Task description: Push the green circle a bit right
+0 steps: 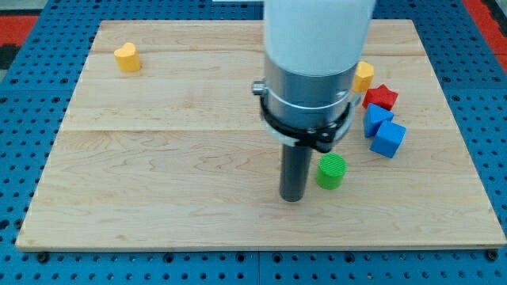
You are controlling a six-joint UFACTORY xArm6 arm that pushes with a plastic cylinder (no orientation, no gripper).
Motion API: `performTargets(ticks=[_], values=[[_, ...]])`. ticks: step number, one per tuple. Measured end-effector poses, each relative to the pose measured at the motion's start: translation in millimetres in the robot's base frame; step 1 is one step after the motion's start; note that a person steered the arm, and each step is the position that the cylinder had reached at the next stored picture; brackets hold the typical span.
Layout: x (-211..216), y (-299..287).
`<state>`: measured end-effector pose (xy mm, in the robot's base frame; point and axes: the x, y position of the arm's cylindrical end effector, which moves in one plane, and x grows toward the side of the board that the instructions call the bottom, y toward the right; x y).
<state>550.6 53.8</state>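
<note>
The green circle [331, 171] is a small green cylinder on the wooden board [158, 158], right of centre and toward the view's bottom. My tip [293, 197] rests on the board just to the circle's left, slightly lower in the view, with a narrow gap between them. The arm's white and grey body hangs over the board's middle top and hides what lies behind it.
A blue cube [388, 138] and a second blue block [376, 117] lie up and right of the green circle. A red star-like block [381, 96] and a yellow block [363, 77] sit above them. A yellow heart [127, 57] is at the top left.
</note>
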Motion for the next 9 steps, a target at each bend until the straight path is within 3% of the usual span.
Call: performTargets(ticks=[2,4,5,7,9], values=[[-7.4,50.8],[-9.6,-31.2],[-23.3,-16.6],[-26.3,68.8],[-24.9,83.3]])
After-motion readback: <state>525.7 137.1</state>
